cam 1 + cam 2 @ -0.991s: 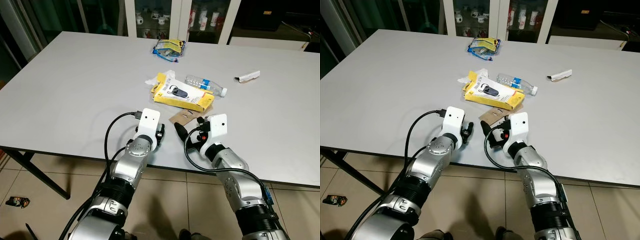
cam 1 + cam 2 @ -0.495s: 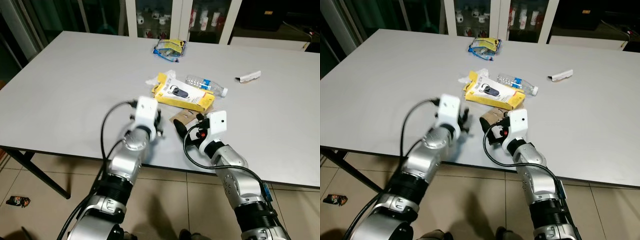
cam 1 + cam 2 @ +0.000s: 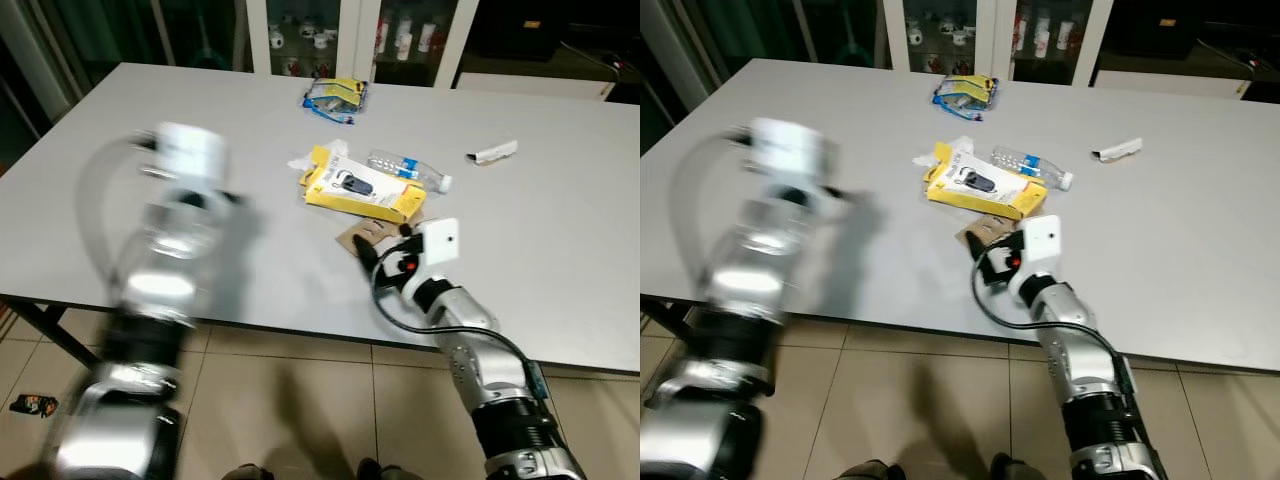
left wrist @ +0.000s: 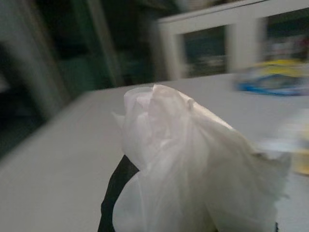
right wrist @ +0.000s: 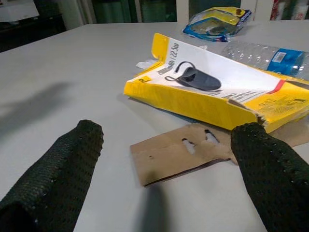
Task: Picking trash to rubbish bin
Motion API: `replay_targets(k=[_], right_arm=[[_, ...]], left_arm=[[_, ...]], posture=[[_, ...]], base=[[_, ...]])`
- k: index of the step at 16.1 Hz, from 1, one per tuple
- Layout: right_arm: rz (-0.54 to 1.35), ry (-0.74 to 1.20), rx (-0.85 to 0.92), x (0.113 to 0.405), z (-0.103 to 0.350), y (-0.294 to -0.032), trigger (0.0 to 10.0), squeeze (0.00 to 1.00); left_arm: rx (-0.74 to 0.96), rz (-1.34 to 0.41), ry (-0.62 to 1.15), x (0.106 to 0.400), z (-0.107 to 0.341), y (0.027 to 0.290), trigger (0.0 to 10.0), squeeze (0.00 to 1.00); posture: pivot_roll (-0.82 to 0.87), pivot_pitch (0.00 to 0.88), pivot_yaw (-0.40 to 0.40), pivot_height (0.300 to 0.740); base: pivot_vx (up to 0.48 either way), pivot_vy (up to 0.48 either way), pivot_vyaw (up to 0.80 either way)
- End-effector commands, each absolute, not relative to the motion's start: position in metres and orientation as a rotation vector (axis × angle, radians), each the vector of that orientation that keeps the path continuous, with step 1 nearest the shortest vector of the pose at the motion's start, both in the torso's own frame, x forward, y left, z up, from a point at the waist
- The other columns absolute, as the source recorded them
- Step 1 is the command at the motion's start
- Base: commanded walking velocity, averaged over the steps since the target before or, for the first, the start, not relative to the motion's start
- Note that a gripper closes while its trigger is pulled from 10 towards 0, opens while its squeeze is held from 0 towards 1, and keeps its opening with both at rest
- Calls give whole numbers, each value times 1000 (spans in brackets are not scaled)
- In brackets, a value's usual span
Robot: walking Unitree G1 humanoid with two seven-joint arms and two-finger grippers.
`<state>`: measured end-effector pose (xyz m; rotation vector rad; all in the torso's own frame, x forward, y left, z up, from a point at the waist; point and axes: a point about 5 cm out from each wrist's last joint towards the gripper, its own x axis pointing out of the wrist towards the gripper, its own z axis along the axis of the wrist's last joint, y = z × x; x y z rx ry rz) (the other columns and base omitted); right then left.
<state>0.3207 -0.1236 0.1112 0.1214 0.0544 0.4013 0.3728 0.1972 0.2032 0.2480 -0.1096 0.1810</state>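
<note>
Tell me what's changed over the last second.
The left arm has swung up and out to the robot's left, blurred, its end effector holding a white tissue. The right end effector stayed open by the brown card; the yellow box and bottle stayed put.

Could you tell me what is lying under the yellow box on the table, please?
A brown cardboard piece pokes out from beneath the yellow box, near the right gripper. What else the box covers cannot be seen.

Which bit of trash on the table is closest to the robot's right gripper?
The flat brown cardboard piece, lying just ahead of the open right gripper. The yellow box, clear plastic bottle and blue-and-yellow wrapper all lie farther back.
</note>
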Motion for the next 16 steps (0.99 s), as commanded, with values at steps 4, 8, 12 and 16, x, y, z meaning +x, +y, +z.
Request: replay_targets(k=[4, 8, 12, 16], right_arm=[[359, 48, 103, 326, 113, -133, 10000, 0], [360, 43, 91, 329, 114, -134, 10000, 0], [351, 40, 91, 328, 113, -136, 10000, 0], [349, 42, 98, 329, 112, -134, 10000, 0]], left_arm=[[361, 72, 139, 370, 166, 224, 10000, 0], [413, -192, 134, 357, 145, 196, 10000, 0], [497, -314, 36, 341, 155, 176, 10000, 0], [641, -343, 35, 322, 184, 187, 10000, 0]], posture=[[6, 46, -16, 740], [2, 41, -16, 740], [6, 37, -18, 740], [30, 51, -15, 740]], base=[[0, 0, 0], [0, 0, 0], [0, 0, 0], [0, 0, 0]])
